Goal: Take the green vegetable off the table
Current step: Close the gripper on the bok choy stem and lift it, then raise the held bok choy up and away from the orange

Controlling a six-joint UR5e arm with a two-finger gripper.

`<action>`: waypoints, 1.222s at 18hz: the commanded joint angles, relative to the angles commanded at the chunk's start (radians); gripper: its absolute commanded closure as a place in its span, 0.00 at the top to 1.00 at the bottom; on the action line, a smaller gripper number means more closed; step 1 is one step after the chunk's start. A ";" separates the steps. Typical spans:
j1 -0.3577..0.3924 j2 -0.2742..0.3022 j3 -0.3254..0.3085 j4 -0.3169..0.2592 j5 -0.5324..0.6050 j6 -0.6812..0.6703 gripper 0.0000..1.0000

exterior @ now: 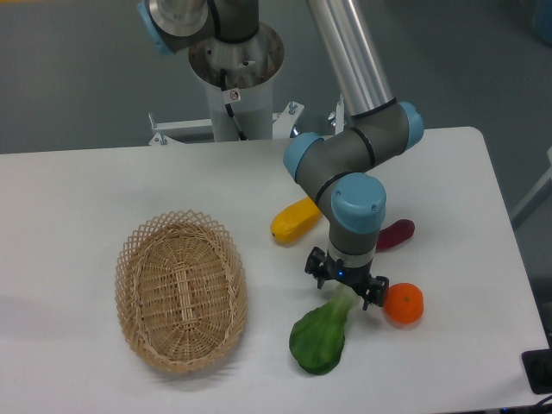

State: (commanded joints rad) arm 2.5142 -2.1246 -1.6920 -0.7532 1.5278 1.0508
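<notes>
1. While the end effector [346, 288] sits low over the pale stalk of the green vegetable [320, 339], the leaf lies flat on the bench [86, 181]; I judge the approach made and the lift not yet done.
2. Its fingers stand either side of the stalk; whether they are clamped on it or apart I cannot tell from this view.
3. Left to do, as I judge: close firmly on the stalk if not gripped, then raise it clear of the bench.
4. An orange [404, 304] lies just beside the end effector and could be nudged; a yellow vegetable [295, 220] and a purple one [396, 234] lie behind.
5. One container shows, a wicker basket [182, 291] to the left of the vegetable, well apart from it; nothing lies in it.
</notes>
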 joint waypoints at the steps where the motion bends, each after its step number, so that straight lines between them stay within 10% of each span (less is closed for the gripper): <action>1: 0.000 0.000 0.000 0.000 0.000 -0.002 0.55; 12: 0.014 0.047 0.024 -0.003 -0.002 0.003 0.40; 22: 0.228 0.158 0.067 -0.072 -0.035 0.233 0.40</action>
State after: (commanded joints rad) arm 2.7425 -1.9666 -1.6245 -0.8251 1.4926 1.2836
